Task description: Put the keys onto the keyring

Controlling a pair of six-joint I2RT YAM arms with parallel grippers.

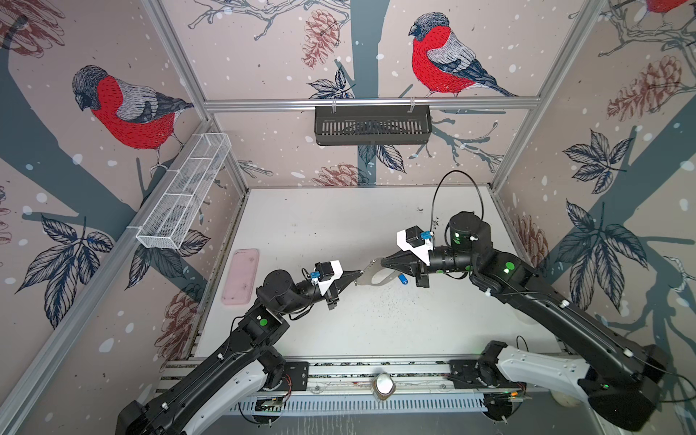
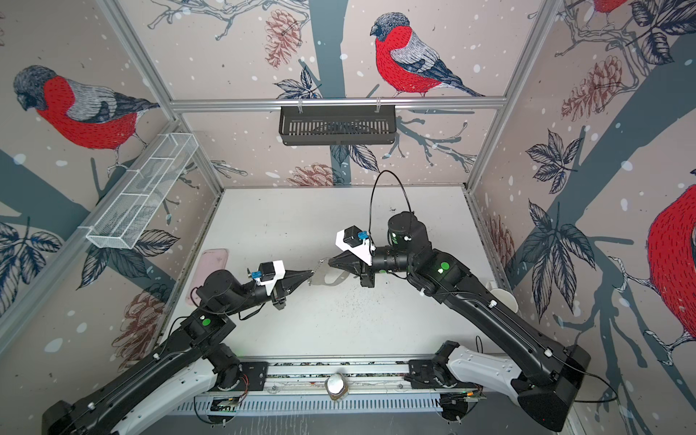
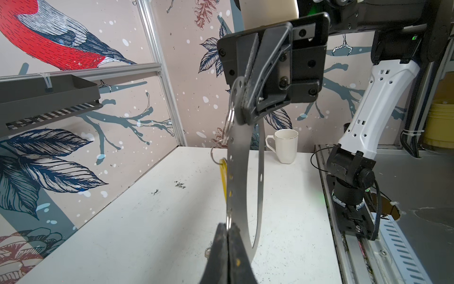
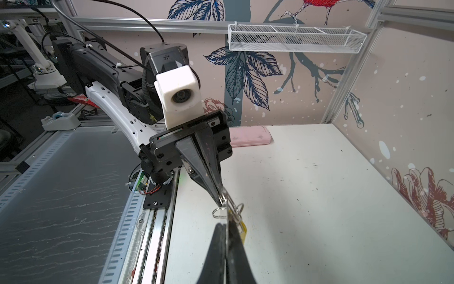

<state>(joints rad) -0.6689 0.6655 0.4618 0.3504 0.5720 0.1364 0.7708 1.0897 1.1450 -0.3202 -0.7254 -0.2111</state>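
The keyring [image 1: 366, 278] [image 2: 320, 277] [image 3: 239, 172], a flat grey oval plate with a big cutout, hangs in the air between both arms. My right gripper [image 1: 382, 261] [image 2: 330, 262] [image 4: 227, 227] is shut on one end of the plate. My left gripper [image 1: 359, 274] [image 2: 310, 272] [image 3: 229, 227] is shut on a small metal ring at the plate's other end. A yellow key tag [image 3: 223, 169] [image 4: 243, 232] dangles from a ring on the plate's holed edge. A blue key tag [image 1: 402, 279] lies on the table just under the right gripper.
A pink tray [image 1: 241, 277] [image 2: 214, 260] lies at the table's left edge. A white mug [image 3: 286, 146] [image 2: 502, 295] stands at the right edge. A black basket [image 1: 373, 124] hangs on the back rail and a white mesh basket [image 1: 184, 192] on the left rail.
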